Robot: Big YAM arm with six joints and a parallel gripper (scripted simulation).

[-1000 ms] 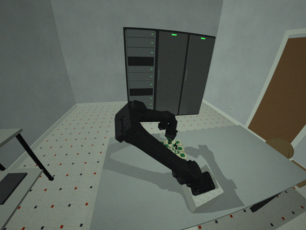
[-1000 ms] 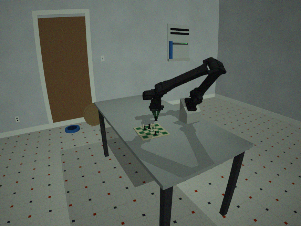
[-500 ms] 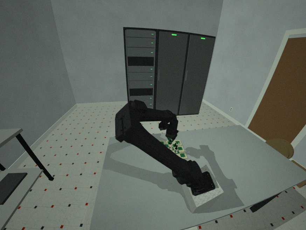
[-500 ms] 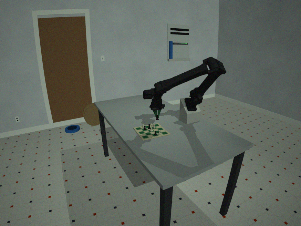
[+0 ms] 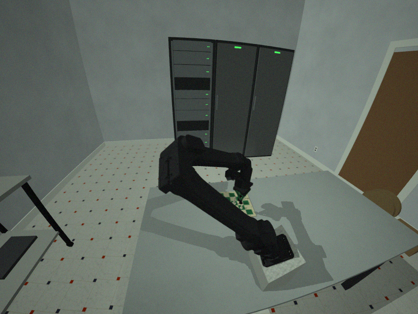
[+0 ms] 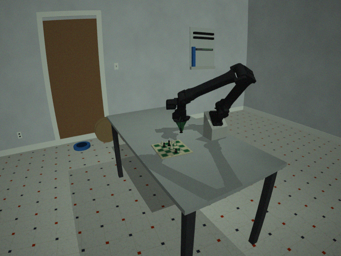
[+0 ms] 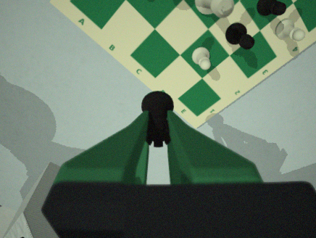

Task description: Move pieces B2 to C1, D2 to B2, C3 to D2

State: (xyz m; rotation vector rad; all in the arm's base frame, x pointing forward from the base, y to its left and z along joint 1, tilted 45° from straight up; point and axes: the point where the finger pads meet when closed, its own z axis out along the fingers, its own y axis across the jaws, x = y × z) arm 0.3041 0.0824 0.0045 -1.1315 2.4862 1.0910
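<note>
In the top and exterior views, a dark chess piece (image 5: 240,202) (image 6: 180,130) (image 7: 158,103) is held above the table (image 5: 189,266) (image 6: 220,165), its long axis near upright in the exterior view, base down. In the wrist view, it is pinched between the slightly parted green fingers of the gripper (image 5: 240,197) (image 6: 180,128) (image 7: 158,117), base pointing away from the palm, near the board's (image 5: 250,213) (image 6: 162,157) (image 7: 127,62) corner.

- The jaws (image 5: 239,196) (image 6: 180,125) sit higher and farther right in the exterior view, the black piece (image 6: 181,131) (image 7: 157,103) between them shifting along.
- In the top view, the wrist (image 5: 242,185) (image 6: 180,108) moves right and nearer the arm's base (image 5: 290,256) (image 6: 211,113).
- The wrist's shadow (image 5: 288,205) on the counter (image 5: 337,216) (image 6: 247,165) slides right in the top view.
</note>
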